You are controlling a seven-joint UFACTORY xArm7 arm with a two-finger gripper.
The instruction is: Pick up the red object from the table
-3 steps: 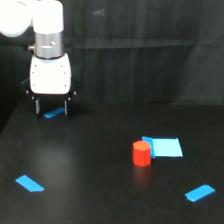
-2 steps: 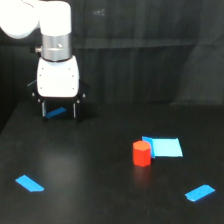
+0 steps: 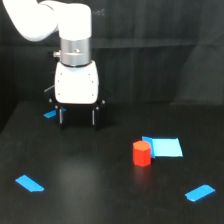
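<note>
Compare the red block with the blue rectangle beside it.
The red block is red-orange; the blue rectangle is bright blue. The block stands upright as a short prism, while the rectangle lies flat. The rectangle is wider than the block, and the block rises higher. Both rest on the table, side by side, away from the gripper.

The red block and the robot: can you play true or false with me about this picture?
1. The red object stands on the table. True.
2. The gripper is holding the red object. False: it hangs apart from it, toward the exterior view's left, with nothing between its fingers.
3. A blue rectangle lies right beside the red object. True.
4. The red object lies tipped on its side. False: it stands upright.
5. The gripper is open. True.
</note>
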